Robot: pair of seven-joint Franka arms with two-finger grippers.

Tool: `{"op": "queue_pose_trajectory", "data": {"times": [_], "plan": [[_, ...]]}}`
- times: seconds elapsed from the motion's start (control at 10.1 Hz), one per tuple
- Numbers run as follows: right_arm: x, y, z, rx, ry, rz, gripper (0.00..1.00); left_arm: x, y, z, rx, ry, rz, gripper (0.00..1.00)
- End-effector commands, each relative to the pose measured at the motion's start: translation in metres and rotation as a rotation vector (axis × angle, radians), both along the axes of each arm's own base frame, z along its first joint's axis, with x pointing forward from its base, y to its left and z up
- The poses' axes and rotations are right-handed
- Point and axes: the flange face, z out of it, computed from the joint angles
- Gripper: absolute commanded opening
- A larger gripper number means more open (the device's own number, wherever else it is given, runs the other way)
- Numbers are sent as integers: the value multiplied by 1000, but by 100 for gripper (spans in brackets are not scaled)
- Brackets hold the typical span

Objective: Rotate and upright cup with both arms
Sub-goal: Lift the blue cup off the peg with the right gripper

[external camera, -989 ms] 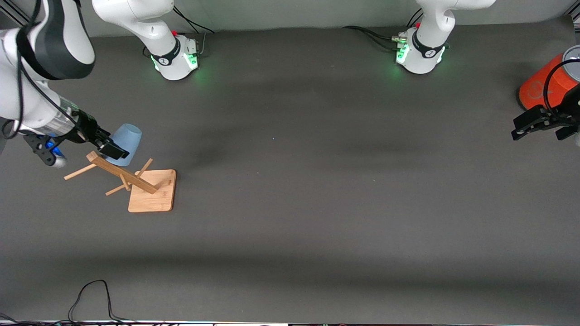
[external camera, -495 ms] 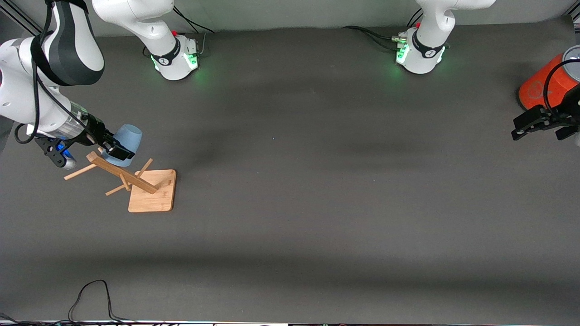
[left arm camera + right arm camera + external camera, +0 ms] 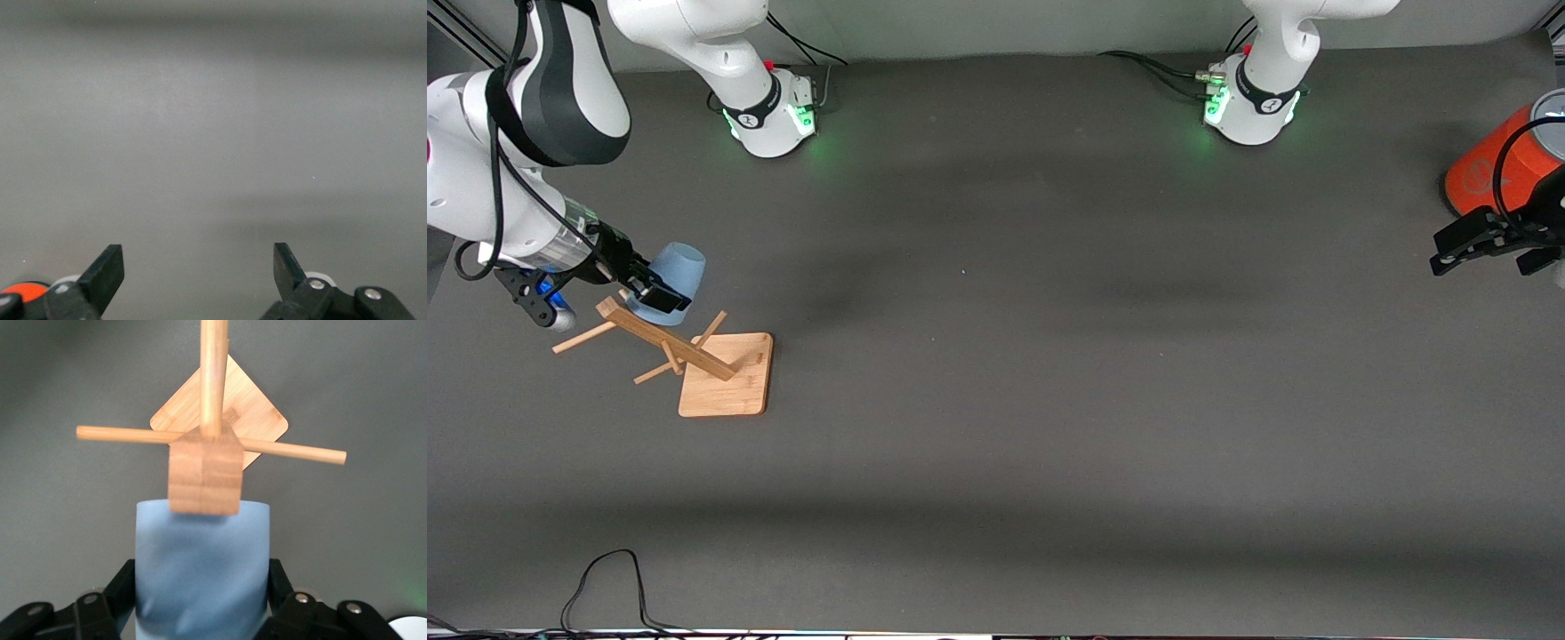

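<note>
The right gripper (image 3: 647, 292) is clamped on the cup (image 3: 677, 276), its black fingers (image 3: 280, 583) pressing in on both sides of the light-blue wall near the wide end; in the right wrist view the wall looks slightly dented where they bite, and the cup's lower part runs out of that picture. The cup hangs on a peg at the top of the wooden rack (image 3: 669, 344), narrow base tilted up and away from the gripper, at the right arm's end of the table. The peg inside it is hidden, and the rack's square post end covers part of the cup in the wrist view. The rack's flat base (image 3: 727, 375) lies nearer the front camera than the cup. The left gripper (image 3: 1485, 242) waits with its fingers (image 3: 103, 273) spread apart and holding nothing, over the left arm's end of the table just beside the orange cylinder (image 3: 1498, 164), which the picture edge cuts off, as it does most of that arm.
</note>
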Motion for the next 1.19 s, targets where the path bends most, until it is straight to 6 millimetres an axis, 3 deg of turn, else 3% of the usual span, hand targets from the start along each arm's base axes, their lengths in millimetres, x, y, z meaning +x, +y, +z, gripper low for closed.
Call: {"op": "queue_pose_trajectory", "data": {"times": [0.0,0.2,0.3,0.59,0.79,1.09], "plan": [[-20,25,40,29,-7,38,51,-2,0,2,-5,5,-12,100],[-37,51,61,33,-7,56,51,-2,1,1,-5,10,-11,100],[-45,75,72,32,-10,48,50,-2,1,2,-5,8,-11,100],[-73,171,88,22,-1,-13,51,-2,1,2,-5,8,-11,100],[-88,228,80,14,-14,-63,51,-2,1,1,-5,10,-11,100],[-100,319,22,-12,-23,-212,50,-2,1,1,-5,10,-11,100]]}}
